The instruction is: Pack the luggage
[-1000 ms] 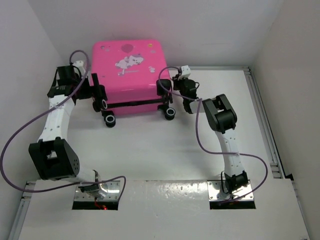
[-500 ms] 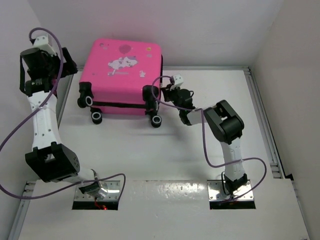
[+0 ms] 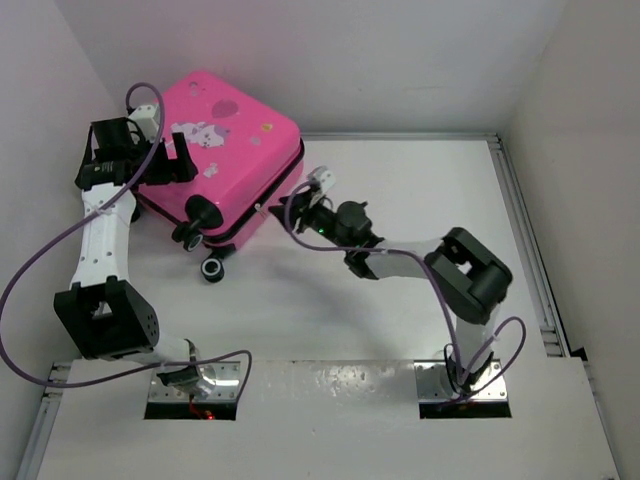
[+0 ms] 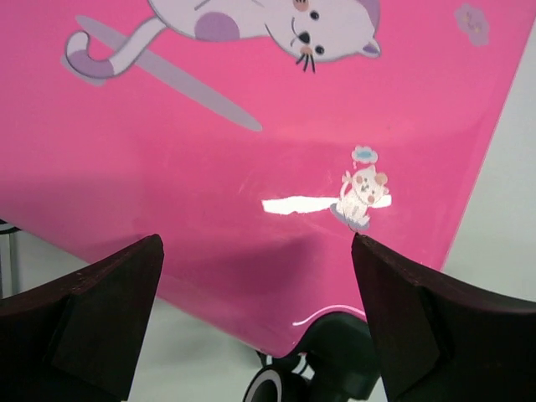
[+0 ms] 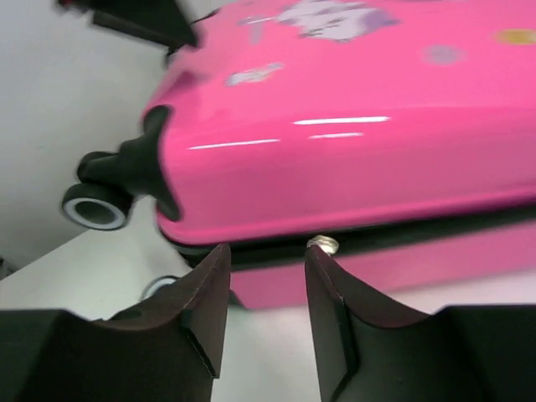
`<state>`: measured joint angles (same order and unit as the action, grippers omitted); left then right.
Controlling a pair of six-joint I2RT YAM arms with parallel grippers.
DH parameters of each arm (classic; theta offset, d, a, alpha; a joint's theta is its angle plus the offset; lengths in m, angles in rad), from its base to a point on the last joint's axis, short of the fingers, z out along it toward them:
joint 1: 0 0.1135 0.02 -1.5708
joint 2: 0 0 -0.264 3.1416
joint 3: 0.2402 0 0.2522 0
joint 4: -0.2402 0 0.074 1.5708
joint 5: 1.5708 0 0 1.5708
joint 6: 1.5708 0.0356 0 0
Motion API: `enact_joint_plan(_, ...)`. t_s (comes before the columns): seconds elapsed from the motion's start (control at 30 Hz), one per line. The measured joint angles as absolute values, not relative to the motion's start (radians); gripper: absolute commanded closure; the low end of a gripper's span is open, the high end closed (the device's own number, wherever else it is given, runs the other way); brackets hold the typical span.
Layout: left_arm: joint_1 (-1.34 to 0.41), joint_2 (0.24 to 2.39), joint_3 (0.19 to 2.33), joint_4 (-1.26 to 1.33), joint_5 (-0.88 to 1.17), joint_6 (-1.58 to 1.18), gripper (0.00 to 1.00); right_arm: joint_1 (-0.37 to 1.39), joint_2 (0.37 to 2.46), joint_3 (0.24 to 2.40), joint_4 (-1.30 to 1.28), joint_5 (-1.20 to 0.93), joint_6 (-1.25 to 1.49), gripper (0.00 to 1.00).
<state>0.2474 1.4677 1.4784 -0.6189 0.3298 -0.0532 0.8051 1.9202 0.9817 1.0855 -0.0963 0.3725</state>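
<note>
The luggage (image 3: 245, 140) is a closed pink suitcase with a white cat print, lying flat and skewed at the table's back left. Its black wheels (image 3: 211, 270) point toward the near left. My left gripper (image 3: 178, 165) hovers wide open over the suitcase's left part. In the left wrist view the pink shell (image 4: 251, 151) and one wheel (image 4: 289, 387) lie between its fingers. My right gripper (image 3: 292, 208) is at the suitcase's right side, level with the black zipper seam (image 5: 402, 230). Its jaws (image 5: 266, 260) stand apart with nothing between them, and a silver zipper pull (image 5: 322, 244) sits at one fingertip.
White walls close in on the left, back and right. A metal rail (image 3: 530, 260) runs along the table's right edge. Purple cables loop off both arms, one of them (image 3: 30, 280) hanging out to the left.
The suitcase has slid left and turned, its wheels now facing near left. My right gripper followed it and opened. My left gripper came back over the lid, still open.
</note>
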Motion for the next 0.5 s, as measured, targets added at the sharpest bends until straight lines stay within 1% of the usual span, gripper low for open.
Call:
enact_joint_plan(0.07,0.245,1.452,1.456,-0.62,0.332,-0.031,0.0,0.754,1.851,0.918,1.079,-0.098,0.387,0.57)
enact_joint_plan(0.17,0.239,1.419,1.416,-0.622,0.333,0.0,0.0,0.645,1.8,0.877,1.014,-0.087,0.43,0.52)
enact_joint_plan(0.2,0.235,1.409,1.404,-0.622,0.332,0.012,0.0,0.617,1.798,0.88,0.985,-0.087,0.451,0.45)
enact_joint_plan(0.23,0.229,1.397,1.391,-0.62,0.331,0.023,0.0,0.593,1.8,0.889,0.944,-0.099,0.48,0.4)
enact_joint_plan(0.33,0.204,1.361,1.354,-0.621,0.329,0.056,0.0,0.542,1.833,0.966,0.812,-0.202,0.563,0.28)
enact_joint_plan(0.4,0.186,1.345,1.343,-0.62,0.32,0.075,0.0,0.535,1.877,1.058,0.73,-0.3,0.592,0.2)
enact_joint_plan(0.5,0.171,1.328,1.341,-0.619,0.301,0.083,0.0,0.567,1.911,1.153,0.613,-0.38,0.568,0.2)
